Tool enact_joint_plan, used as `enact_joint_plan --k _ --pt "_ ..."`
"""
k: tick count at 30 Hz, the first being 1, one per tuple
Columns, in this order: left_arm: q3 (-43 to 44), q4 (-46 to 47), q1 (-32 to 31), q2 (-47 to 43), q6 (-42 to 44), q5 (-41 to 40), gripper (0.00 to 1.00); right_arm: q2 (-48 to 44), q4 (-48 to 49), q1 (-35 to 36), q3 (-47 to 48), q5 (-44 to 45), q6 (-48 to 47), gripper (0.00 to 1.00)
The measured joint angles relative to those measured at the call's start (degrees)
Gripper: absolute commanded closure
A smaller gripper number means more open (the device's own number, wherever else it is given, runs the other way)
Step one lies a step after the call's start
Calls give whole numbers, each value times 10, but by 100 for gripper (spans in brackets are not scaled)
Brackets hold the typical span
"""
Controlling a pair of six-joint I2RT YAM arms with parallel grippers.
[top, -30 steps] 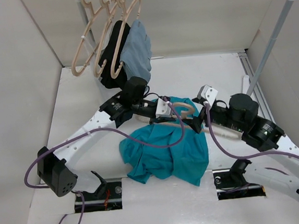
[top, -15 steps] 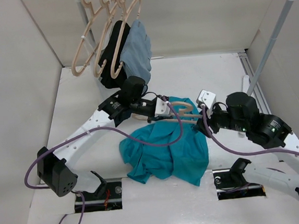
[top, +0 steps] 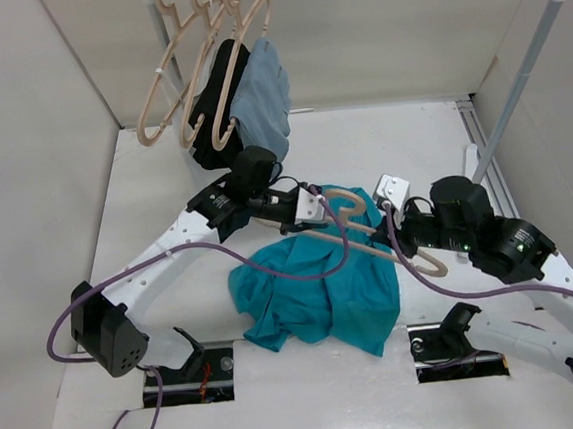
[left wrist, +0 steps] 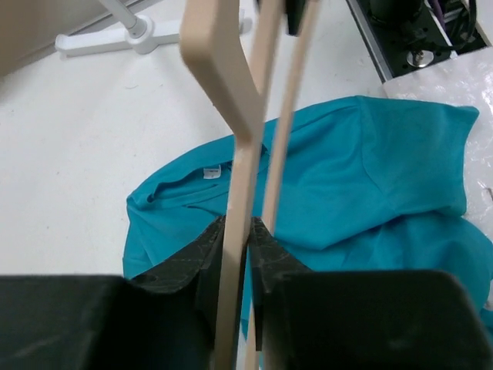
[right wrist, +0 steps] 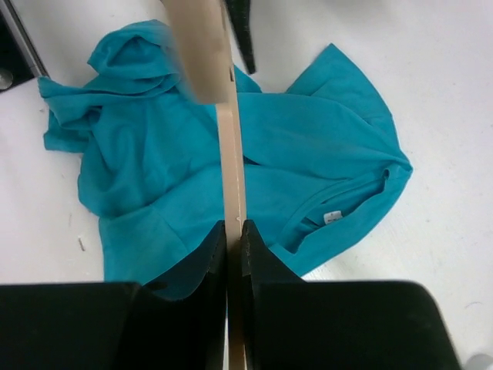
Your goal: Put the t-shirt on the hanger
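The white table (top: 164, 185) holds the crumpled t-shirt (top: 319, 297). Left gripper (left wrist: 236, 235) and right gripper (right wrist: 232, 235) each clamp the hanger (left wrist: 223, 69) above it

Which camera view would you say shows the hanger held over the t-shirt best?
Top external: the hanger shows its hook and a curved shoulder above the t-shirt. Both wrist views show only narrow beige strips of it, close up.

Left arm (top: 164, 253), right arm (top: 510, 250): white links, rounded black joint housings. Purple cable (top: 50, 341) loops along each. White camera block (top: 311, 208) at each wrist. Fingers (left wrist: 189, 258) black; pads possibly ribbed, view too close to confirm.
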Motion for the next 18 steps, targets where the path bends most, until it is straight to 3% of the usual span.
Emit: enact_joint_plan --k 1,2,6,13,18 --pt "-2 3 0 0 -5 -3 68 -1 4 0 -3 1 4 100" --pt "-4 14 0 0 -12 -6 40 -2 10 0 -6 2 12 100" --pt "-19 58 -2 -4 -56 -14 3 -11 27 -1 -21 37 47 100" --pt "-44 148 -5 -9 -156 -64 0 -52 24 -9 -56 95 111 100" --pt "-69 186 -35 -26 -179 -171 0 -66 9 -38 -74 144 158 100"
